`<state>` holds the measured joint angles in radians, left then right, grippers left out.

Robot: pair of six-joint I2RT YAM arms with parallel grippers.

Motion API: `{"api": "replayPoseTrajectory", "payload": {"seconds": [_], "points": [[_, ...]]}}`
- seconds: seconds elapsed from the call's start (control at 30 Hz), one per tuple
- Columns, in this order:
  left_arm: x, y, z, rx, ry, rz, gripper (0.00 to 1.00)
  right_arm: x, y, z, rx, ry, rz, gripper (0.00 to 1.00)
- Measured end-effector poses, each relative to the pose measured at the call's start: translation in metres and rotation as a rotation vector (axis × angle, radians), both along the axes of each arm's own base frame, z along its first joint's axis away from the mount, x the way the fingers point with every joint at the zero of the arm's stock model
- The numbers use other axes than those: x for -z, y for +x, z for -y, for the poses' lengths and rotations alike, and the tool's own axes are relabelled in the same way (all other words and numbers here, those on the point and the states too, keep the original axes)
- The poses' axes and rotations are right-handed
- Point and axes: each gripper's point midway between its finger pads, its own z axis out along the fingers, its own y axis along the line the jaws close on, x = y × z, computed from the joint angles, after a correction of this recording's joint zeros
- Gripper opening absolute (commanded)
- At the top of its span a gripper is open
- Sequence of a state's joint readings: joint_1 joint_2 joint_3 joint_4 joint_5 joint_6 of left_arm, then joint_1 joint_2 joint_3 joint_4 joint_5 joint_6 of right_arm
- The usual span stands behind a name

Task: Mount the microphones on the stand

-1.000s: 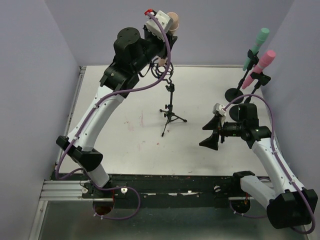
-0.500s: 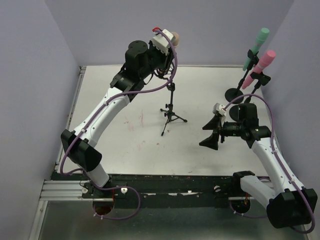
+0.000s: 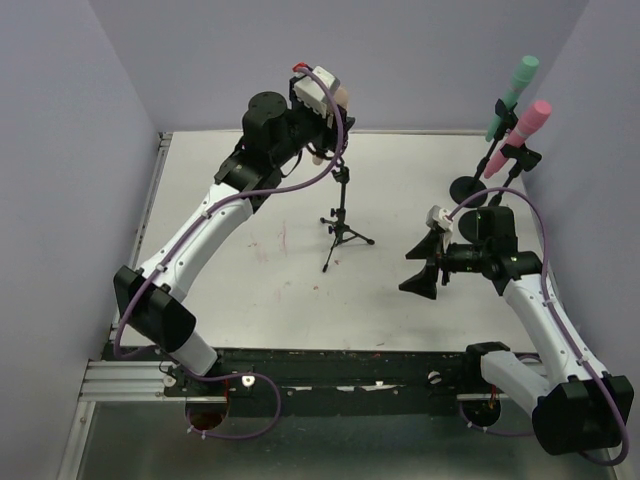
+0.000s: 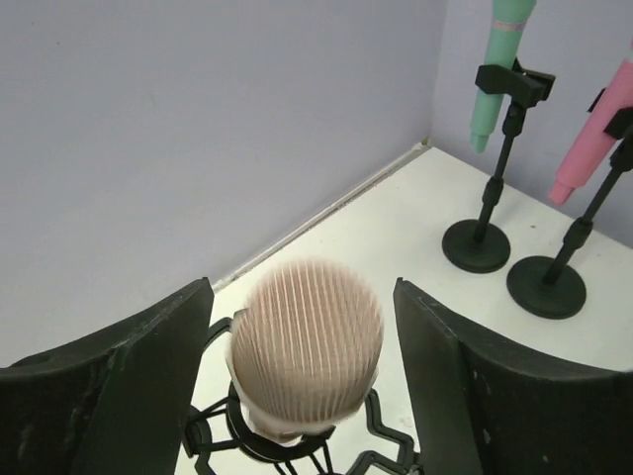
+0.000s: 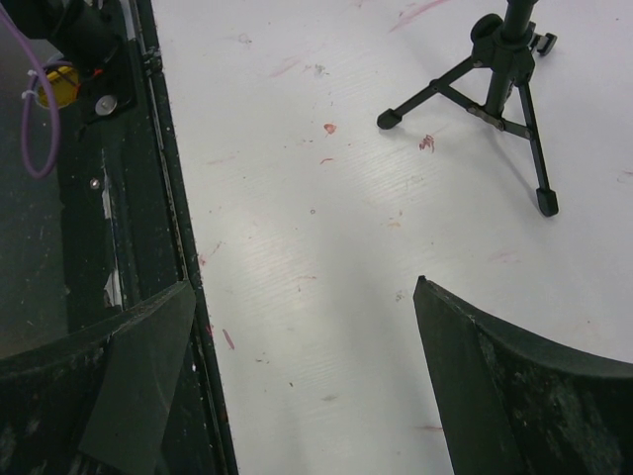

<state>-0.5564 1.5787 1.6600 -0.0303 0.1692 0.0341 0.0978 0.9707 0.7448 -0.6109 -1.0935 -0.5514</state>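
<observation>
Your left jaws stand apart, one on each side of the pale peach microphone [image 4: 307,346], with a gap on both sides. Its ribbed head rises between them and its body sits in the black cradle [image 4: 213,435] of the tripod stand [image 3: 342,215]. Your right jaws are spread wide with only bare tabletop [image 5: 297,198] between them. Farther right, the mint green microphone [image 4: 499,69] and pink microphone [image 4: 593,129] sit clipped on round-base stands [image 4: 477,247].
</observation>
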Motion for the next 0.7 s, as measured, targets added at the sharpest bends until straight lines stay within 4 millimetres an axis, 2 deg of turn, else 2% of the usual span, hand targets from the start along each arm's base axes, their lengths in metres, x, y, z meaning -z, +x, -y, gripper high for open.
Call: {"api": "replayPoseTrajectory", "payload": {"seconds": [0.17, 0.27, 0.37, 0.43, 0.5, 0.6, 0.63, 0.7], "points": [[-0.018, -0.015, -0.008, 0.002, -0.044, 0.000, 0.88, 0.000, 0.001, 0.002, 0.008, 0.000, 0.000, 1.00], [-0.037, -0.026, -0.018, -0.003, -0.073, 0.023, 0.97, 0.000, 0.002, 0.002, 0.008, -0.001, 0.003, 1.00], [-0.056, -0.044, -0.032, -0.008, -0.109, 0.050, 0.99, 0.000, 0.002, 0.003, 0.004, 0.000, 0.014, 1.00], [-0.059, -0.058, -0.043, -0.012, -0.130, 0.055, 0.99, 0.001, 0.002, 0.003, -0.001, 0.001, 0.020, 1.00], [-0.052, -0.075, -0.056, -0.016, -0.161, 0.042, 0.99, 0.003, 0.001, 0.003, -0.005, 0.001, 0.024, 1.00], [-0.025, -0.103, -0.076, -0.013, -0.205, 0.007, 0.99, 0.006, 0.000, 0.004, -0.006, -0.001, 0.018, 1.00], [-0.013, -0.110, -0.079, -0.003, -0.217, -0.004, 0.99, 0.008, -0.001, 0.004, -0.005, -0.001, 0.014, 1.00], [0.028, -0.127, -0.080, 0.034, -0.243, -0.053, 0.99, 0.010, -0.001, 0.004, 0.000, 0.000, 0.005, 1.00]]}}
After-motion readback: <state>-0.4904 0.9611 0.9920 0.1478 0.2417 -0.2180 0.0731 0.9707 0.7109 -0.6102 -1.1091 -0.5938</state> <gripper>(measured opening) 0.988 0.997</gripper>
